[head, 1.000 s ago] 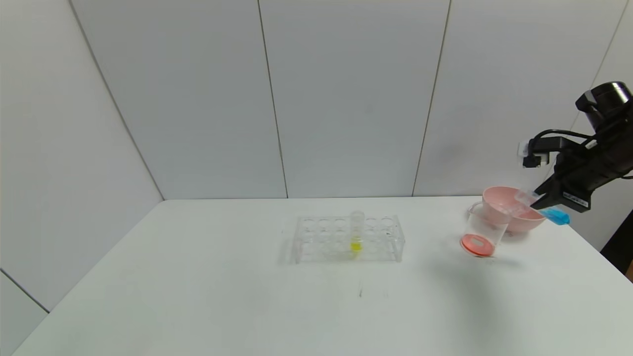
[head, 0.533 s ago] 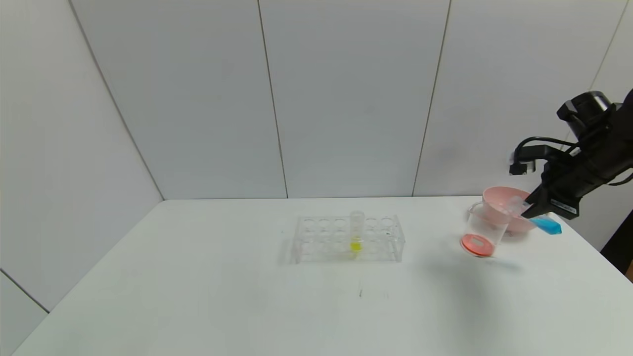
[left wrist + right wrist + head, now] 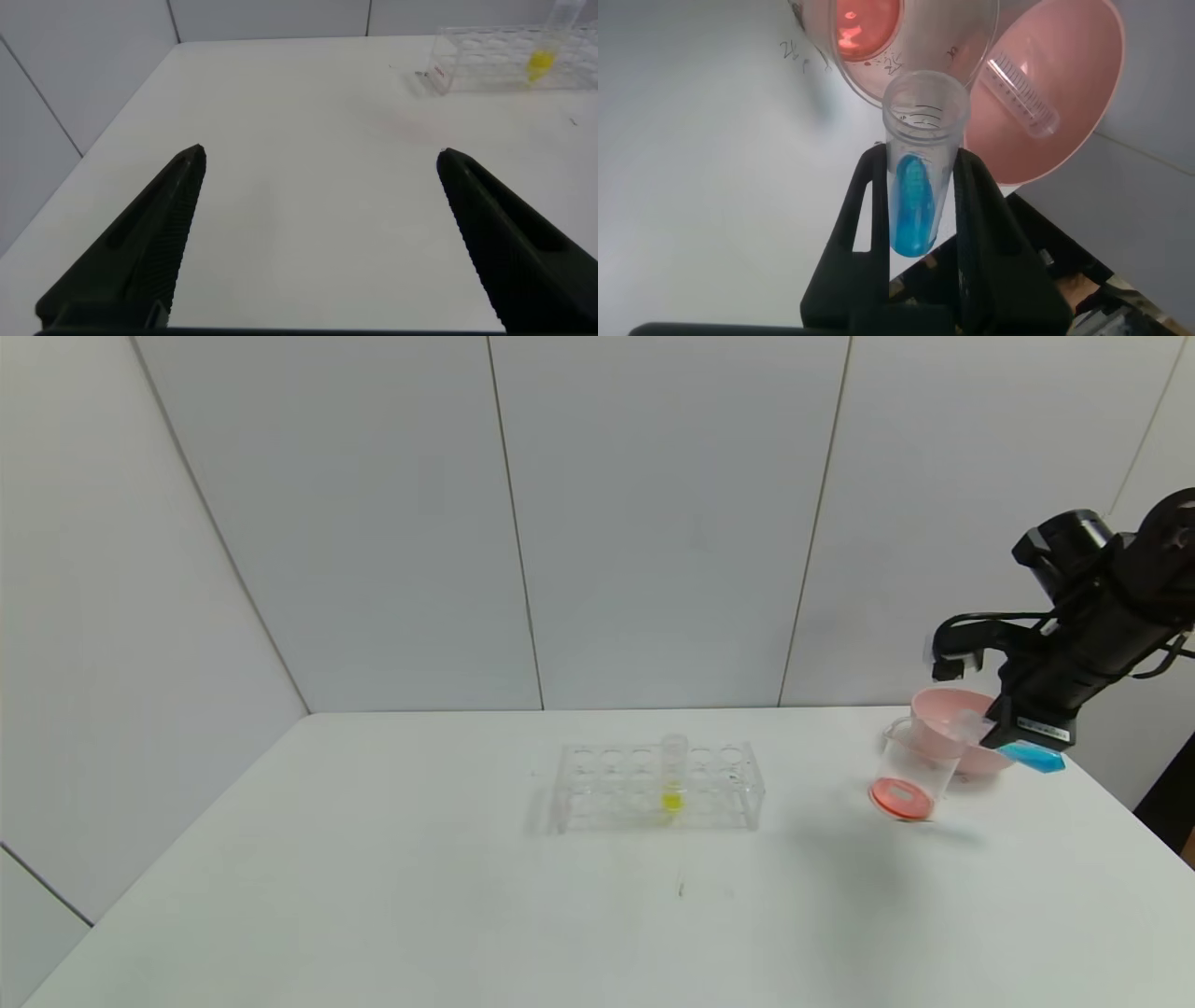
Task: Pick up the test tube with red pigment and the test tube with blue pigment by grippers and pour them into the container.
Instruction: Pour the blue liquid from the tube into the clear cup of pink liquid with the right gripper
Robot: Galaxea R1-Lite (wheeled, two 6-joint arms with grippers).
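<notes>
My right gripper [image 3: 1004, 739] is shut on the test tube with blue pigment [image 3: 1032, 758]. It holds the tube tilted, with the mouth toward the container [image 3: 910, 775] and just right of its rim. In the right wrist view the blue liquid still lies low in the tube [image 3: 920, 168], gripped between the black fingers [image 3: 868, 187]. The container [image 3: 868, 47] is a clear beaker with orange-red liquid at its bottom. No tube with red liquid shows. My left gripper [image 3: 322, 154] is open and empty over the table's left part.
A pink bowl [image 3: 943, 695] stands right behind the beaker; an empty clear tube [image 3: 1022, 89] lies in it [image 3: 1074, 140]. A clear tube rack [image 3: 658, 789] with a yellow-liquid tube [image 3: 673, 775] stands mid-table. The table's right edge is close to the right arm.
My right gripper has moved left with the blue tube, bringing the tube's mouth closer to the beaker's rim. The beaker, bowl and rack have not moved.
</notes>
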